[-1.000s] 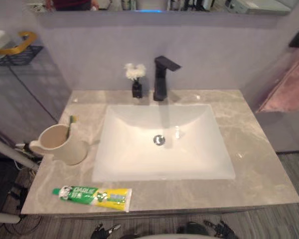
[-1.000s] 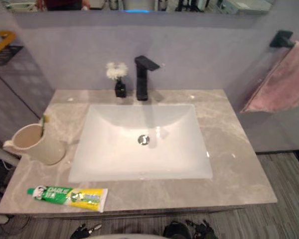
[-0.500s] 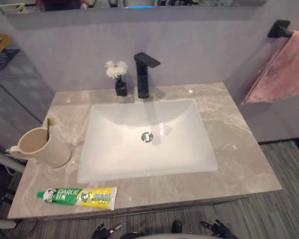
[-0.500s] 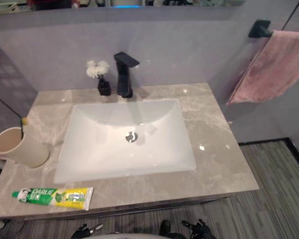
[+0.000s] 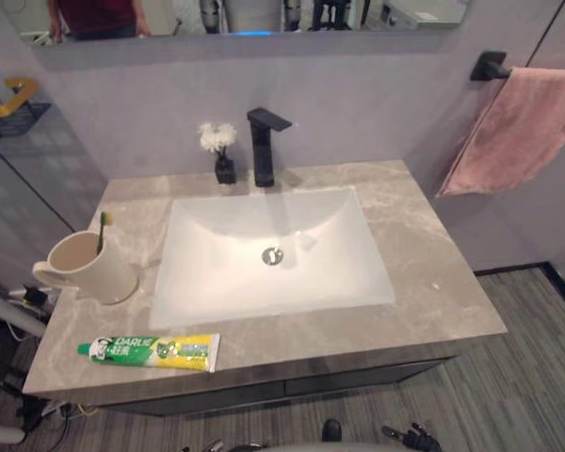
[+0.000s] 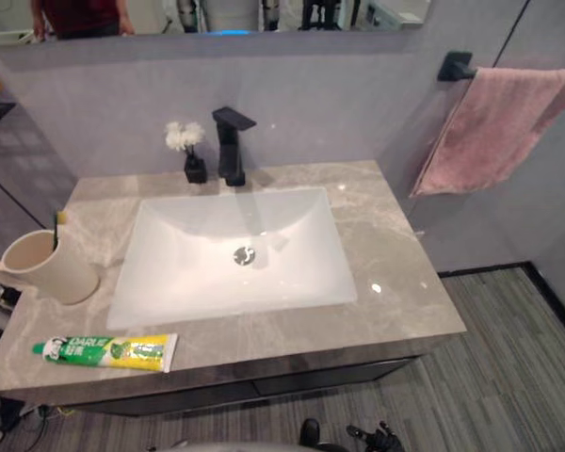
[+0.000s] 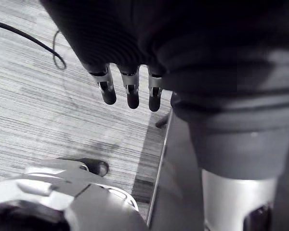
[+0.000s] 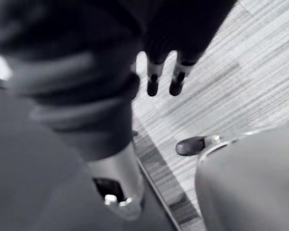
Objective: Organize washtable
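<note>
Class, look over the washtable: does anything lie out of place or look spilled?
The toothpaste tube lies flat by the front left edge of the counter, apart from the cup holding the toothbrush. Nothing looks spilled or damaged.

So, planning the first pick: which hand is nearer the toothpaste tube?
Left. The left hand hangs low in front of the toothpaste tube; the right hand hangs farther right, beyond the sink.
</note>
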Controlling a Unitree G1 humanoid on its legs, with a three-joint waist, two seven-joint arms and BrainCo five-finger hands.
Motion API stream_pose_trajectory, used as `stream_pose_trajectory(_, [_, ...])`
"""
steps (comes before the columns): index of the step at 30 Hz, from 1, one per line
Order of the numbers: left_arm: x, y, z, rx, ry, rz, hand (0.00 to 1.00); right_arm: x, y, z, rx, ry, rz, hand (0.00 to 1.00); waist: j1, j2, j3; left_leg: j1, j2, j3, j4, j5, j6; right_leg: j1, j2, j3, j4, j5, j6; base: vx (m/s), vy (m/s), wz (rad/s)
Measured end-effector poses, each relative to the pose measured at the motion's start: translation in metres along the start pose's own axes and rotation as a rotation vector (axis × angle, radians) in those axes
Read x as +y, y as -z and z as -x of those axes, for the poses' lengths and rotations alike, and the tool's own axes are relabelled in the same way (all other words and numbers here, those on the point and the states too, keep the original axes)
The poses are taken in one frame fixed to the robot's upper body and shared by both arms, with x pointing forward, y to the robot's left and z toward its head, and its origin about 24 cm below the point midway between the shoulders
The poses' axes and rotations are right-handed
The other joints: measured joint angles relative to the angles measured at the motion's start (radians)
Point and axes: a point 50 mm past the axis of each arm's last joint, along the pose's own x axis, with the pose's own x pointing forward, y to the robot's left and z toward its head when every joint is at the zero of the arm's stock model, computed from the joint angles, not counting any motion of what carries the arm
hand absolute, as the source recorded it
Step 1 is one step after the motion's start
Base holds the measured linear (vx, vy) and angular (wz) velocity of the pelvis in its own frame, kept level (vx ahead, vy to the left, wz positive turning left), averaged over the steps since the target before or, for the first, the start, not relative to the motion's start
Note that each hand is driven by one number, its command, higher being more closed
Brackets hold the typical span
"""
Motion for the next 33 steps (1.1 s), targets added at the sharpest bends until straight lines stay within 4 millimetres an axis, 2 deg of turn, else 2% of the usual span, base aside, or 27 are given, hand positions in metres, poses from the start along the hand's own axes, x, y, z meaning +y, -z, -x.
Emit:
stream_pose_trajectory(6, [-0.005, -0.006, -0.001, -0.014, 0.003, -0.002, 0.00, 0.004, 0.000, 0.000, 0.004, -0.017, 0.038, 0.00, 0.001, 0.001, -0.009, 0.029, -0.004, -0.002, -0.012, 0.007, 0.011, 0.006, 0.004, 0.006, 0.003, 0.005, 0.000, 0.11, -0.003, -0.08])
stream_pose_trajectory(11, [-0.016, -0.022, -0.004, -0.052, 0.018, 0.006, 0.00, 0.006, -0.001, -0.001, 0.003, -0.022, 0.067, 0.00, -0.009, 0.001, -0.010, 0.061, -0.013, -0.017, -0.013, 0.006, 0.010, 0.037, -0.005, 0.002, -0.001, 0.006, 0.001, 0.04, 0.014, -0.01])
stream_pose_trajectory(13, [-0.015, -0.020, -0.004, -0.039, 0.009, 0.009, 0.00, 0.009, -0.004, -0.001, -0.005, -0.031, 0.079, 0.00, -0.023, 0.001, -0.010, 0.064, -0.017, -0.017, -0.013, 0.005, 0.009, 0.039, -0.009, 0.002, -0.001, 0.010, 0.007, -0.01, 0.015, -0.02])
stream_pose_trajectory(23, [-0.012, -0.020, -0.004, -0.040, -0.017, 0.084, 0.00, 0.012, -0.006, -0.002, -0.011, -0.023, 0.106, 0.00, -0.024, -0.011, -0.004, 0.055, -0.034, -0.053, -0.016, 0.005, 0.010, 0.037, -0.027, -0.027, -0.002, 0.011, 0.017, -0.06, -0.027, 0.07])
stream_pose_trajectory(29, [-0.001, -0.024, -0.004, -0.050, -0.112, 0.181, 0.00, 0.012, -0.009, -0.002, -0.018, -0.016, 0.126, 0.00, -0.023, -0.011, -0.001, 0.032, -0.027, -0.077, -0.017, 0.008, 0.014, 0.034, -0.024, -0.052, -0.002, 0.011, 0.016, -0.07, -0.077, 0.12])
stream_pose_trajectory(32, [0.013, -0.037, -0.004, -0.098, -0.193, 0.269, 0.00, 0.013, -0.011, -0.003, -0.030, -0.008, 0.161, 0.00, -0.023, -0.006, 0.003, 0.030, -0.023, -0.082, -0.017, 0.008, 0.013, 0.034, -0.019, -0.055, -0.002, 0.009, 0.013, -0.02, -0.066, 0.03])
stream_pose_trajectory(33, [0.021, -0.047, -0.005, -0.129, -0.233, 0.299, 0.00, 0.012, -0.012, -0.003, -0.036, -0.009, 0.174, 0.00, -0.022, -0.008, 0.005, 0.028, -0.021, -0.087, -0.017, 0.008, 0.013, 0.034, -0.017, -0.059, -0.002, 0.008, 0.011, 0.02, -0.061, 0.13])
